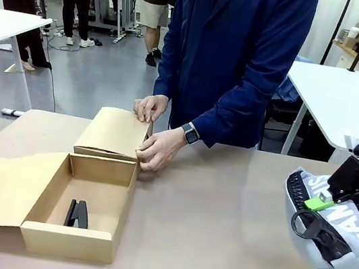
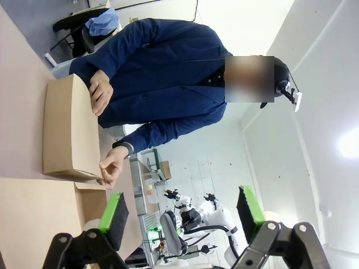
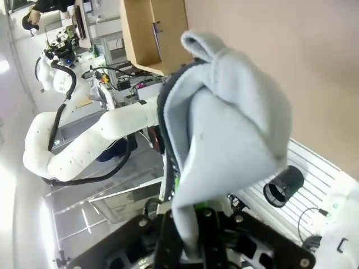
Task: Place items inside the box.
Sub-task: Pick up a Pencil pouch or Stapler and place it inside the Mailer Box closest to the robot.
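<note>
The grey fabric zip pencil case (image 1: 343,259) is clamped by the right gripper (image 1: 319,204), its long axis slanted toward the table's (image 1: 221,216) near-right corner; the left gripper (image 2: 180,210) is held parted.

person (image 1: 236,55): navy coat, wristwatch (image 1: 190,134) | left arm (image 3: 84,137): white, black cable | left pincer (image 2: 180,203): black, green pads (image 2: 112,212)

The right pincer (image 1: 319,203) sits at four o'clock in the front view, its jaws clamped tight on the grey pencil case (image 1: 345,255). The left pincer (image 2: 180,216) gapes wide, with green pads (image 2: 114,213) at seven and five o'clock.
</note>
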Controlling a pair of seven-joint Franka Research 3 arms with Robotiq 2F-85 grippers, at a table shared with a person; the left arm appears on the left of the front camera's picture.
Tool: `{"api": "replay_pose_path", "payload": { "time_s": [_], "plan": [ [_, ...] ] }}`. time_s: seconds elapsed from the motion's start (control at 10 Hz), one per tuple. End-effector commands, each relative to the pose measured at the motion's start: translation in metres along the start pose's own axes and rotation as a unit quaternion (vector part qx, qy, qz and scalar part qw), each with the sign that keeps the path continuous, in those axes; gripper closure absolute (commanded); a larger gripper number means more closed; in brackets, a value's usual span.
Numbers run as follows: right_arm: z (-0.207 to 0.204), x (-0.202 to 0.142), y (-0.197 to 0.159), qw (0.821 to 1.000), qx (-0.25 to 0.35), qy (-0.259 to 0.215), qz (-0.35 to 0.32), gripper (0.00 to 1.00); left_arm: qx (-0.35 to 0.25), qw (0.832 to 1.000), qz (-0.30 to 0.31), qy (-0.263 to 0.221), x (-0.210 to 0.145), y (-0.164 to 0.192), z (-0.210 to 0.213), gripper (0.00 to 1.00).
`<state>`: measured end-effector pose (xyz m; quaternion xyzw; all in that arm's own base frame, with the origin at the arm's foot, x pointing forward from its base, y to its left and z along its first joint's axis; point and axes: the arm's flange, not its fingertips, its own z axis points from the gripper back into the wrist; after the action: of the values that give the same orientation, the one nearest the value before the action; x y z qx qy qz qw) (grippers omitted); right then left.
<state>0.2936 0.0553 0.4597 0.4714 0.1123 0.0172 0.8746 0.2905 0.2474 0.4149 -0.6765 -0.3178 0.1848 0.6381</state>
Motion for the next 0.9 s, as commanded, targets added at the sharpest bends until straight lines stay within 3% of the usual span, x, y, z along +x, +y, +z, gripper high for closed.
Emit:
{"api": "replay_pose_path", "payload": {
  "time_s": [0.0, 0.6, 0.8],
  "plan": [
    [-0.034, -0.014, -0.020, 1.000, 0.016, 0.016, 0.015, 0.93, -0.006, 1.000, -0.011, 0.003, -0.002, -0.001, 0.000, 0.00],
    [-0.051, 0.015, 0.003, 0.999, -0.005, 0.031, 0.021, 0.93, -0.006, 1.000, -0.011, 0.003, -0.002, -0.001, 0.000, 0.00],
    [-0.080, 0.036, 0.042, 1.000, 0.018, 0.010, 0.013, 0.93, -0.006, 1.000, -0.011, 0.003, -0.002, -0.001, 0.000, 0.00]
  ]
}}
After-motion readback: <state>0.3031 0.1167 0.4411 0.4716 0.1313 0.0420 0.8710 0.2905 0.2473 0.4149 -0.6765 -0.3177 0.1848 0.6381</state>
